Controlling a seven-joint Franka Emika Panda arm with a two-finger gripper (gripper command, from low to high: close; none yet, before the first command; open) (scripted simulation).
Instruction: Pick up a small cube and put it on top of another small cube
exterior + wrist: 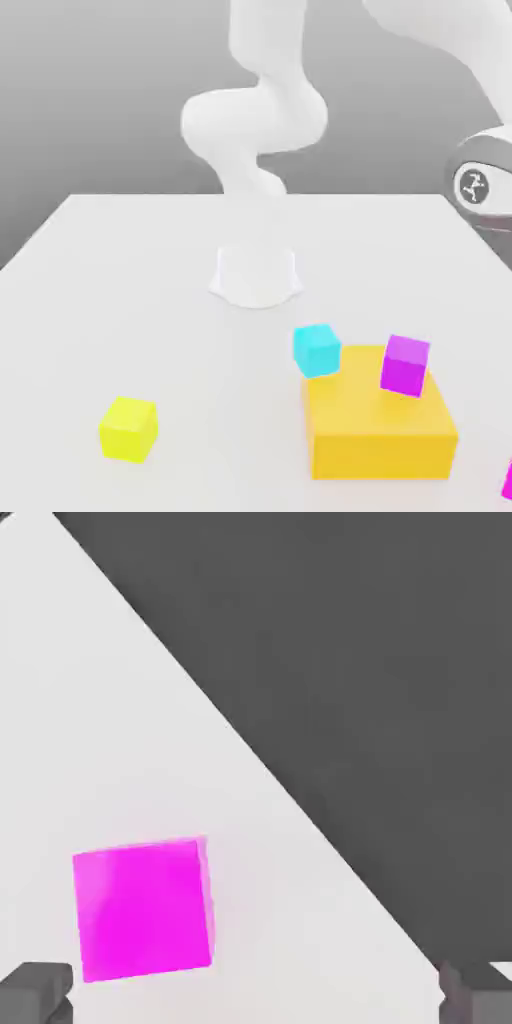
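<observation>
Gripper (256, 994) open — magenta cube (145, 910) near, hand view

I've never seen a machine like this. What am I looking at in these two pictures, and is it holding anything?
The white machine is one robot arm. The exterior view looks at it from across the table; the hand view comes from a camera on its hand. On the table sit a yellow cube and an orange block, with a cyan cube and a purple cube by or on the block. The hand view shows a magenta cube. The end effector is open, holding nothing.
</observation>
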